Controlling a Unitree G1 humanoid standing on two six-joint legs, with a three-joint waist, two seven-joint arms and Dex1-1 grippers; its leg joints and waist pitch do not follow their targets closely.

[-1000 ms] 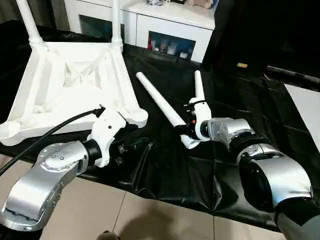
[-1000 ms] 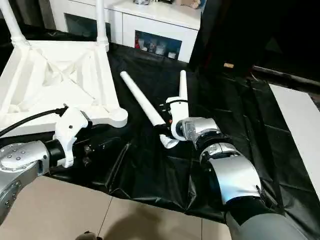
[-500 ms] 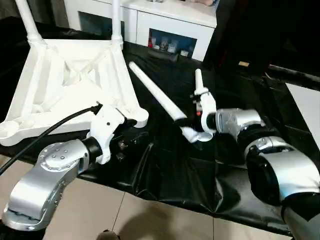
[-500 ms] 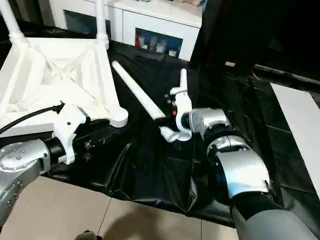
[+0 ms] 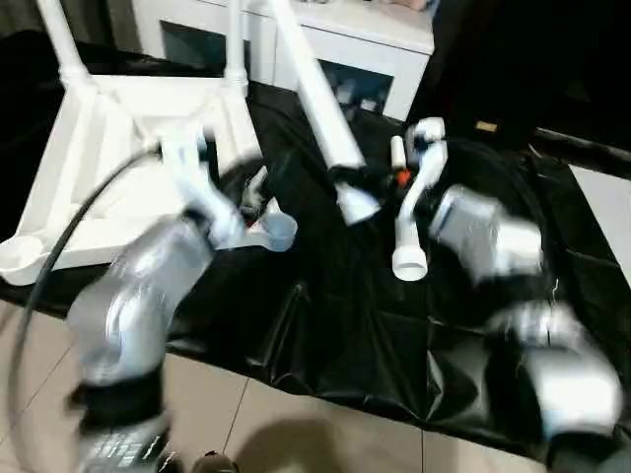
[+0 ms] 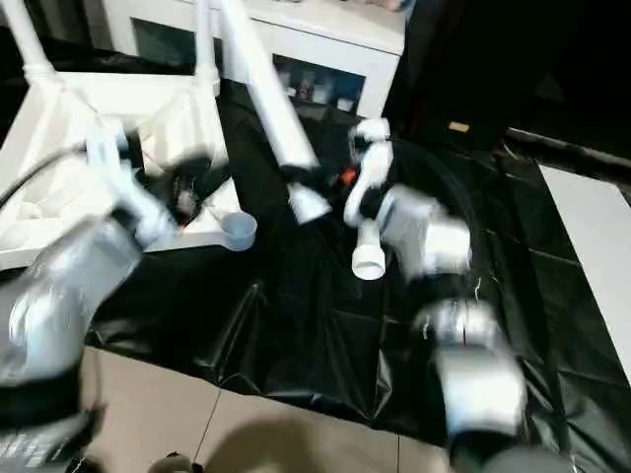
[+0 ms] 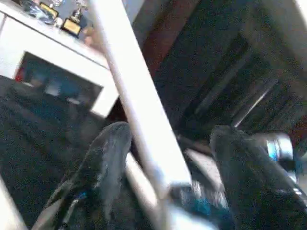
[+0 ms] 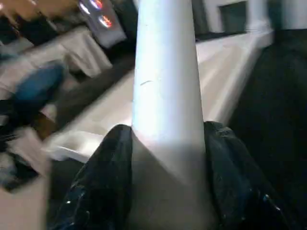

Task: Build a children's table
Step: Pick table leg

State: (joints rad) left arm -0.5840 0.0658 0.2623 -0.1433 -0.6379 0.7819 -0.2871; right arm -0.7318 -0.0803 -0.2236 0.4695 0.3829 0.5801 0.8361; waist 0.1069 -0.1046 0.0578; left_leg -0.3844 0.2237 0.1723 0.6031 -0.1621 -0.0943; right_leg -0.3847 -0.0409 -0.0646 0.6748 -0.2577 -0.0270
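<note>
Lifted off the black sheet [image 5: 345, 325] since a second ago, the loose leg [image 5: 314, 99] now slants up steeply, its flared end hanging over the sheet and its narrow end reaching up past the white cabinet [image 5: 345, 39]. The right tool [image 8: 168, 158] grips it: in the right wrist view its two black fingers [image 8: 103, 182] press on either side of the white tube. A second loose leg [image 5: 414, 222] lies on the sheet beside the right forearm, open end toward me. The left arm has swung up over the near right corner of the upturned table top [image 5: 89, 158], which lies on the sheet's far left part with two legs standing in its far sockets. The left tool [image 7: 168, 163] stands open, its fingers [image 7: 103, 167] spread, short of the lifted leg and not touching it.
</note>
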